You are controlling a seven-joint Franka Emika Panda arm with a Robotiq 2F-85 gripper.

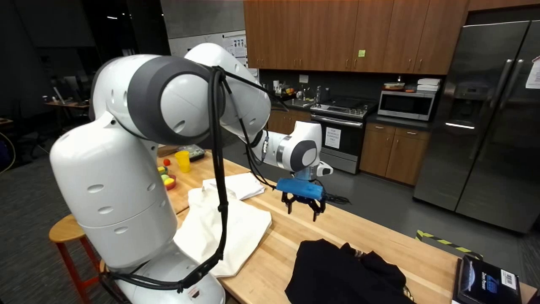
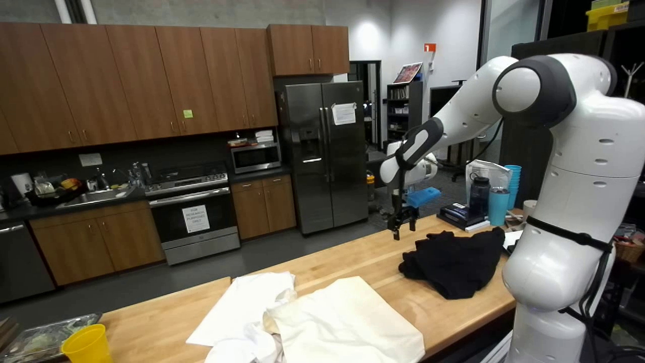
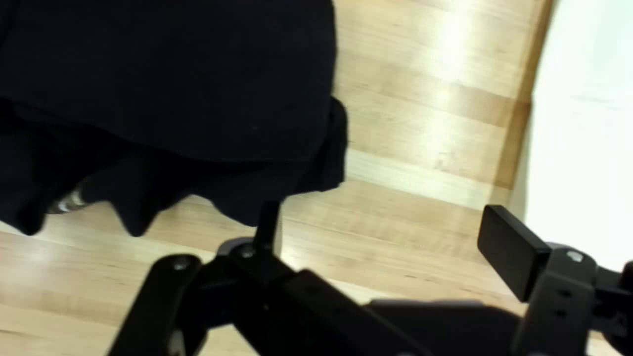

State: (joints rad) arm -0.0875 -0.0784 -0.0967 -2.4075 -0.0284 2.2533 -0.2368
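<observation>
My gripper (image 1: 302, 213), black with a blue cover above it, hangs over the wooden table (image 1: 261, 270) in both exterior views. Its fingers stand wide apart with only bare wood showing between them in the wrist view (image 3: 381, 222). Nearest to it lies a crumpled black cloth (image 1: 341, 274), which fills the upper left of the wrist view (image 3: 173, 84). The left finger overlaps that cloth's edge in the picture, but no contact shows. On the opposite side lies a cream-white cloth (image 2: 347, 322), spread fairly flat. A whiter piece (image 2: 242, 302) lies partly beneath or against it.
A black box (image 1: 487, 283) stands at one table end, near a dark bottle (image 2: 478, 199) and blue cups (image 2: 513, 186). Towards the opposite end are a yellow cup (image 1: 182, 161), small bowls (image 1: 169, 181) and a covered tray (image 2: 50, 330). Dark cables hang along the arm.
</observation>
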